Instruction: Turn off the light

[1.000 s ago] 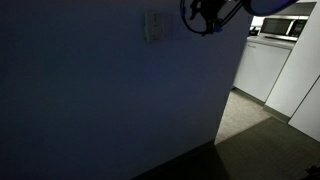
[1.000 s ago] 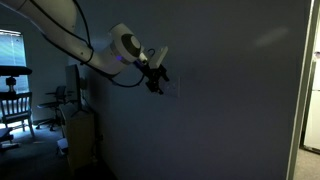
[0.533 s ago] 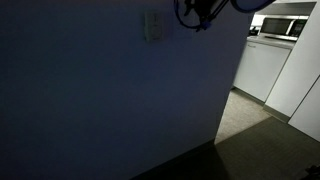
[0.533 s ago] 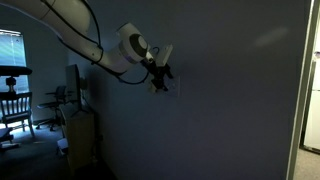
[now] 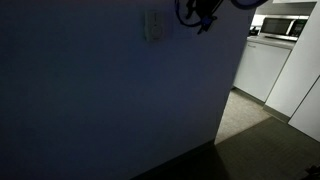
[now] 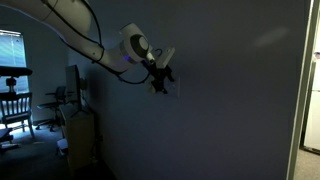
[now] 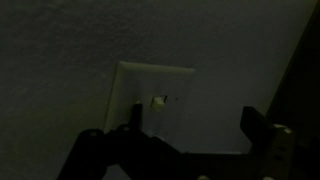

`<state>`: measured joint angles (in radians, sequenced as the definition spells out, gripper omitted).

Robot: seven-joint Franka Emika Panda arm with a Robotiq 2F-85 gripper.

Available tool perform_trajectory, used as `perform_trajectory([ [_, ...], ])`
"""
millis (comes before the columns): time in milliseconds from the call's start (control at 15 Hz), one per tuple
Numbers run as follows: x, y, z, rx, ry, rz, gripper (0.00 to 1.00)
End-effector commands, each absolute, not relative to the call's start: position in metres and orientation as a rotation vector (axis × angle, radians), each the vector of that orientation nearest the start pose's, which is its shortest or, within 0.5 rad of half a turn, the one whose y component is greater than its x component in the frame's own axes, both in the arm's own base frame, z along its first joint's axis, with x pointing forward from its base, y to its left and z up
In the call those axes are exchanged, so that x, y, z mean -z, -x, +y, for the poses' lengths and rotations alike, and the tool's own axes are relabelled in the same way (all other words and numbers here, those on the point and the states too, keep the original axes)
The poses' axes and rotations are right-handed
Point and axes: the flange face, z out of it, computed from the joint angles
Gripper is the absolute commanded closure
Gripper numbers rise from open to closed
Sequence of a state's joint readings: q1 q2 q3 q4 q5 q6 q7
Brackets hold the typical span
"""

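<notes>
The room is dark. A pale light switch plate (image 7: pixel 150 98) with a small toggle (image 7: pixel 159 100) is on the wall, seen close in the wrist view. It also shows in both exterior views (image 5: pixel 153 26) (image 6: pixel 176 87). My gripper (image 7: pixel 195 120) is open and empty, its fingers (image 7: pixel 133 115) spread in front of the plate; one fingertip sits just left of the toggle, the other lies off the plate to the right. In an exterior view the gripper (image 5: pixel 203 16) hangs beside the plate near the wall's top; elsewhere it (image 6: pixel 160 80) is right at the plate.
The wall (image 5: pixel 100 90) ends at a corner (image 5: pixel 232 80) that opens onto a lit kitchen with white cabinets (image 5: pixel 262 65) and a microwave (image 5: pixel 284 27). A chair (image 6: pixel 12 105), cluttered furniture (image 6: pixel 78 135) and a bright window (image 6: pixel 10 48) stand beside the arm.
The gripper has moved a little closer to the switch plate over the last second and has hardly moved in the last half second. The room stays dark throughout.
</notes>
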<state>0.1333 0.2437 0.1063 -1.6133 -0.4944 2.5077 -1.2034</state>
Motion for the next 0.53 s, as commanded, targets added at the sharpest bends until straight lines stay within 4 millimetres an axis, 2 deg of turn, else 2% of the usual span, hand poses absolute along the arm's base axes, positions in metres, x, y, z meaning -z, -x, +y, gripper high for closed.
perform_trajectory([
  [0, -0.5423, -0.6674, 0.1501, -0.403, -1.637, 1.927, 0.00],
  [333, -0.5469, -0.6671, 0.1455, -0.475, -1.621, 1.884, 0.00],
  [467, -0.5426, -0.6695, 0.1435, -0.483, -1.642, 1.887, 0.00],
])
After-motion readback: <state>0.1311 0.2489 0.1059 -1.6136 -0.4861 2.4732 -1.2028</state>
